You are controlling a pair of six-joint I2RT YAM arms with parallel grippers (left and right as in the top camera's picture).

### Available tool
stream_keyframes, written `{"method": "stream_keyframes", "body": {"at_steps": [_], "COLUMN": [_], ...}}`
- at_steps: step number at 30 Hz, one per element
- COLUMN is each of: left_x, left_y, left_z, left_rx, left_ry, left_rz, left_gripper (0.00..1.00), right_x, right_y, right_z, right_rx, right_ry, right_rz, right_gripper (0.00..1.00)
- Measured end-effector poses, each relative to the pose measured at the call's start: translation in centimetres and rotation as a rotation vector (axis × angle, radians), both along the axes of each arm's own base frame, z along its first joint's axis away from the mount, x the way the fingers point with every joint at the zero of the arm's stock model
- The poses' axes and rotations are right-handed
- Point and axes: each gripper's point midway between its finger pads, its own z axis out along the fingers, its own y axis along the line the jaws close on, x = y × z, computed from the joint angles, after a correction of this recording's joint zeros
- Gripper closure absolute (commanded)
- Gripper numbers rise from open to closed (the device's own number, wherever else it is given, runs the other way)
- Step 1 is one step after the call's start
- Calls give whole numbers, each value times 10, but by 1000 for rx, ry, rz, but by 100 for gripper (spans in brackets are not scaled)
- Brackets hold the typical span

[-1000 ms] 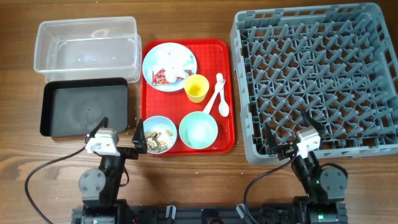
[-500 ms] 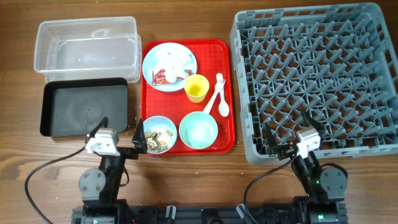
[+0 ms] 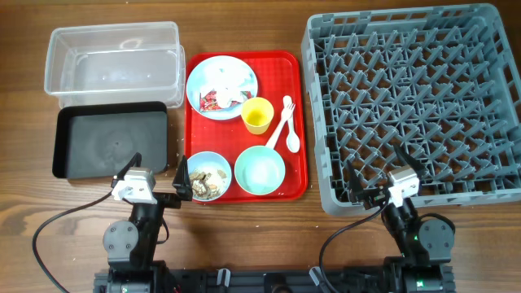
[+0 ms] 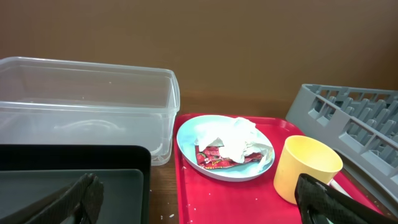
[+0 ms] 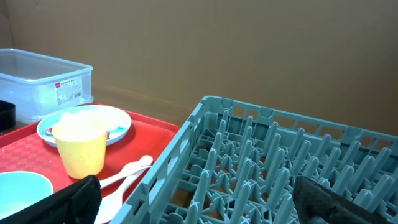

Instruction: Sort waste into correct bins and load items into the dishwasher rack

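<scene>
Your red serving tray [image 3: 303, 106] carries the whole load at the centre of the table [image 3: 244, 236]. On it, the light blue plate [image 3: 199, 81] holds a crumpled white napkin [image 3: 234, 76] and a red-and-white wrapper [image 3: 213, 99]. One teal bowl [image 3: 213, 155] holds rice and brown scraps [image 3: 207, 183], and the other bowl [image 3: 260, 171] shows a bare inside. The yellow cup [image 3: 257, 115] stands upright between plate and bowls, with the white fork and spoon [image 3: 285, 124] lying just beside it. To the tray's left, the clear tub [image 3: 114, 61] and the black tray [image 3: 110, 140] show only bare floors. To its right, the grey dishwasher rack [image 3: 415, 106] shows only its pegs.

Your left end effector [image 4: 198, 190] sits at the table's near edge with its fingers spread wide and gripping nothing, in front of the black tray and just beside the scrap bowl. Your right end effector [image 5: 196, 186], fingers likewise wide apart, sits by the rack's near wall, well apart from the dishes.
</scene>
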Motion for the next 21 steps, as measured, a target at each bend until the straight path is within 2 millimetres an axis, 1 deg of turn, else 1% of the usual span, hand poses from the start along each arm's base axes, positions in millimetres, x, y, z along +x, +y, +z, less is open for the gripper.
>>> {"method": "stream_keyframes", "body": {"at_steps": [4, 7, 9, 11, 14, 16, 17, 18, 19, 20, 21], "left_x": [0, 0, 1, 0, -1, -3, -5, -6, -7, -7, -6], "left_y": [0, 0, 0, 0, 0, 0, -1, -1, -1, -2, -3], "left_z": [0, 4, 16, 27, 37, 53, 61, 76, 88, 102, 111], "left_rx": [0, 0, 2, 9, 10, 14, 15, 17, 18, 19, 28], "left_ry": [-1, -18, -68, -116, -141, -169, -182, -200, -212, -220, -223], "left_rz": [0, 0, 0, 0, -1, -1, -2, -5, -7, -11, -16], "left_gripper": [0, 0, 0, 0, 0, 0, 0, 0, 0, 0, 0], "right_x": [0, 0, -1, -3, -8, -13, -16, -17, -21, -21, -20], "right_y": [0, 0, 0, 0, 0, 0, 0, 0, -1, -1, -1], "right_z": [0, 3, 15, 33, 59, 77, 89, 91, 106, 111, 117], "right_rx": [0, 0, 16, 35, 48, 52, 52, 52, 52, 51, 47], "right_ry": [-1, -11, -56, -128, -213, -249, -274, -278, -304, -306, -307], "right_rz": [0, 0, 0, 3, 5, 6, 7, 7, 8, 7, 6], "right_gripper": [0, 0, 0, 0, 0, 0, 0, 0, 0, 0, 0]}}
